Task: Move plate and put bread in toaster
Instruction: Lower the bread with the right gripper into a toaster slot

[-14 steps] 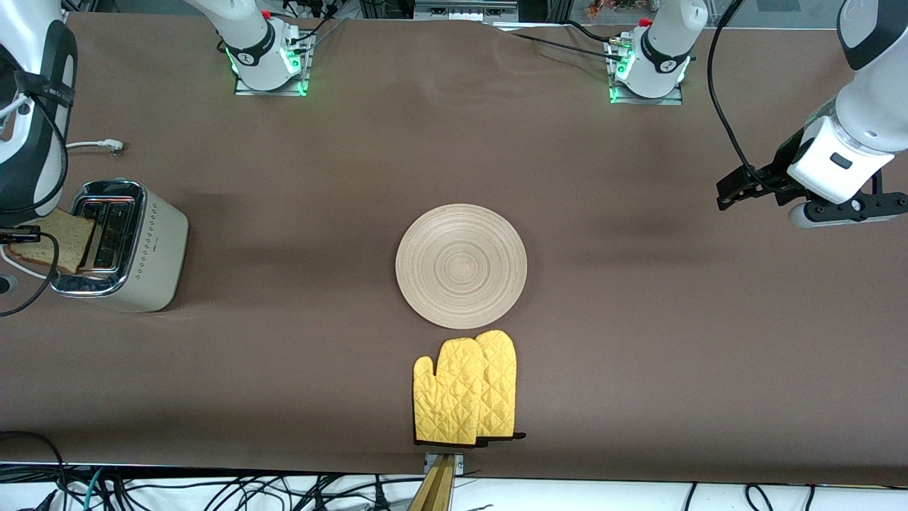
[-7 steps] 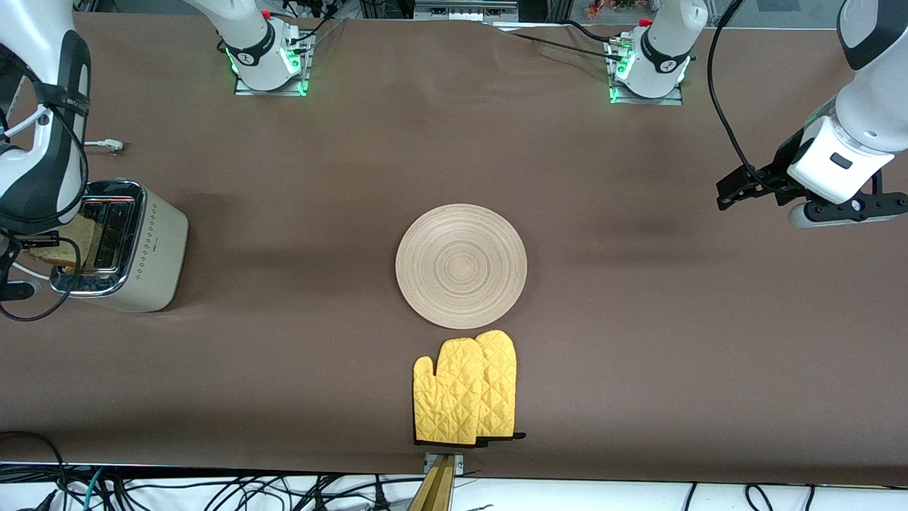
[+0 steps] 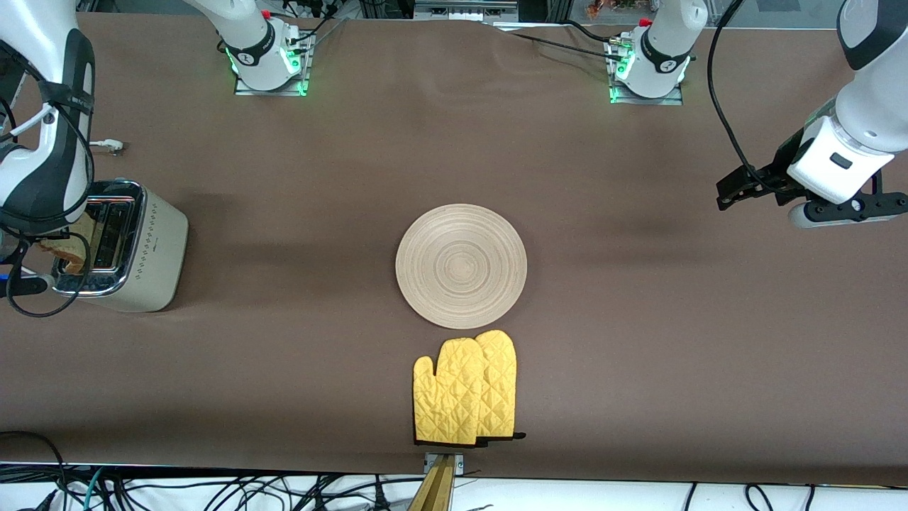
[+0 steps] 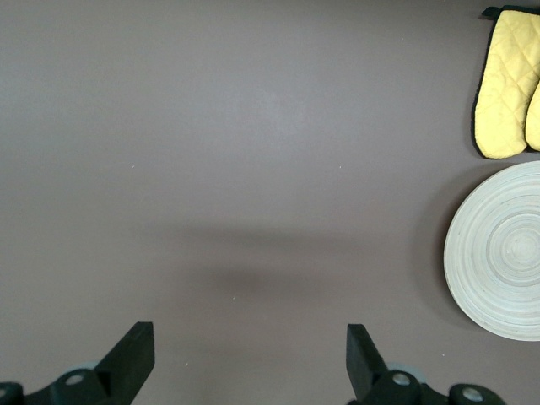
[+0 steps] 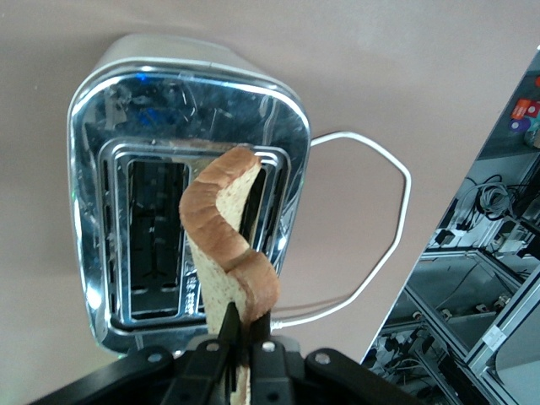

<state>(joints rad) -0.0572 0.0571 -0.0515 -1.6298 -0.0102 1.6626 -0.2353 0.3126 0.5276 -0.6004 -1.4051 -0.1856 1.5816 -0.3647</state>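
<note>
The bread [image 5: 221, 246] hangs on edge, bent, with my right gripper [image 5: 247, 327] shut on its lower part. It is over the chrome top of the cream toaster [image 5: 101, 202], above the slot it partly hides; the other slot shows empty. In the front view only a brown corner of the bread [image 3: 64, 248] peeks from under the right wrist above the toaster [image 3: 152, 245]. The wooden plate [image 3: 461, 266] lies mid-table, bare. My left gripper [image 3: 738, 188] hovers open over bare cloth at the left arm's end of the table and waits, with nothing between its fingers [image 4: 135, 350].
Yellow oven mitts [image 3: 464, 390] lie just nearer the front camera than the plate, almost touching its rim. The toaster's white cord [image 5: 371, 245] loops on the table beside it. In the left wrist view the plate [image 4: 498, 253] and the mitts [image 4: 506, 84] show.
The right arm has carried the bread in over the toaster's top, so less of the slice shows in the front view. The left arm, plate and mitts have not moved.
</note>
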